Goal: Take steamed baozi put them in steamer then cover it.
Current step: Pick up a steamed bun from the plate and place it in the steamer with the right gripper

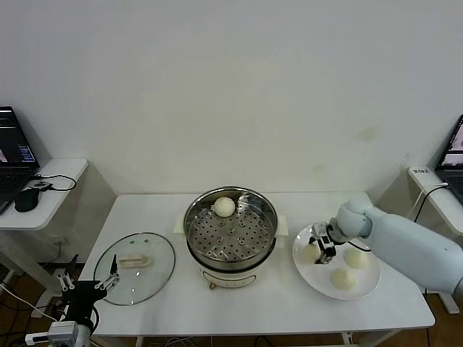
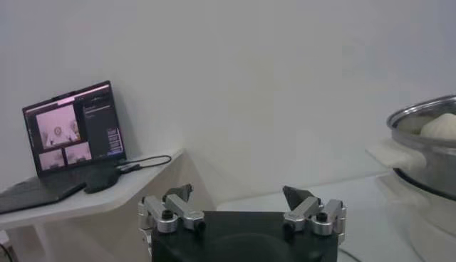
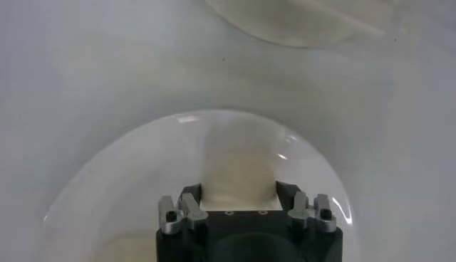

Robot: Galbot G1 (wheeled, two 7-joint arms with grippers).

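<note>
The steel steamer (image 1: 253, 213) stands mid-table with one baozi (image 1: 224, 207) on its perforated tray. A white plate (image 1: 369, 285) to its right holds three baozi: one by the steamer side (image 1: 311, 252), two others (image 1: 356, 257) (image 1: 342, 278). My right gripper (image 1: 323, 243) is down on the plate, shut on the steamer-side baozi (image 3: 239, 164), which fills the gap between the fingers. The glass cover (image 1: 155, 278) with its cream handle (image 1: 134, 262) lies flat at the table's left. My left gripper (image 1: 87, 285) is open and empty, raised beside the cover.
A side table with a laptop (image 1: 14, 155) and mouse (image 1: 26, 200) stands at far left; the laptop also shows in the left wrist view (image 2: 71, 135). Another laptop (image 1: 452, 155) is at far right. The steamer rim (image 2: 427, 114) shows in the left wrist view.
</note>
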